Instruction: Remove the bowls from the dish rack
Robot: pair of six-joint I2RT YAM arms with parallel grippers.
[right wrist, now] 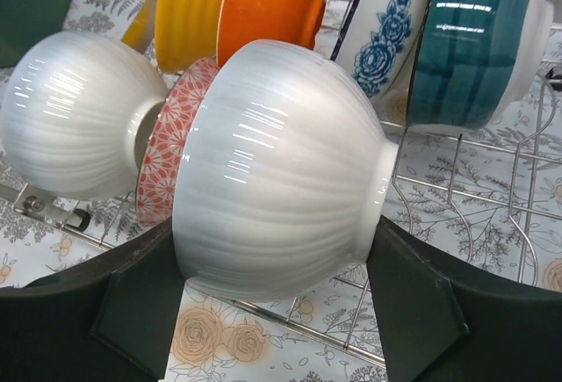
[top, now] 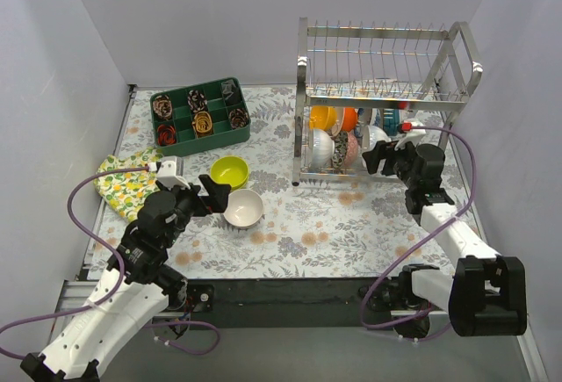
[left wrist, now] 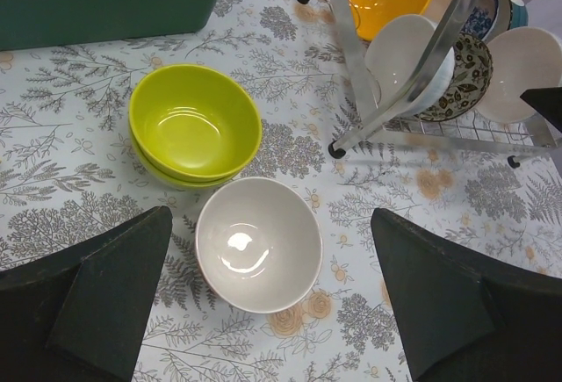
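Left gripper (left wrist: 270,224) stood spread wide over white bowl (left wrist: 259,243) at lower centre — right gripper (right wrist: 272,255) gripped ribbed bowl (right wrist: 281,167) in dish rack (top: 302,92).

Left of the dish rack (top: 378,97), a lone bowl (top: 243,208) before the stacked bowls (top: 229,171), compartment tray (top: 198,117) farther back.

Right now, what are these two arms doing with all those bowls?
Two robot arms are unloading bowls from the dish rack. The left gripper hangs open over a white bowl on the table, beside two stacked lime-green bowls. The right gripper grips a white ribbed bowl in the rack's lower tier.
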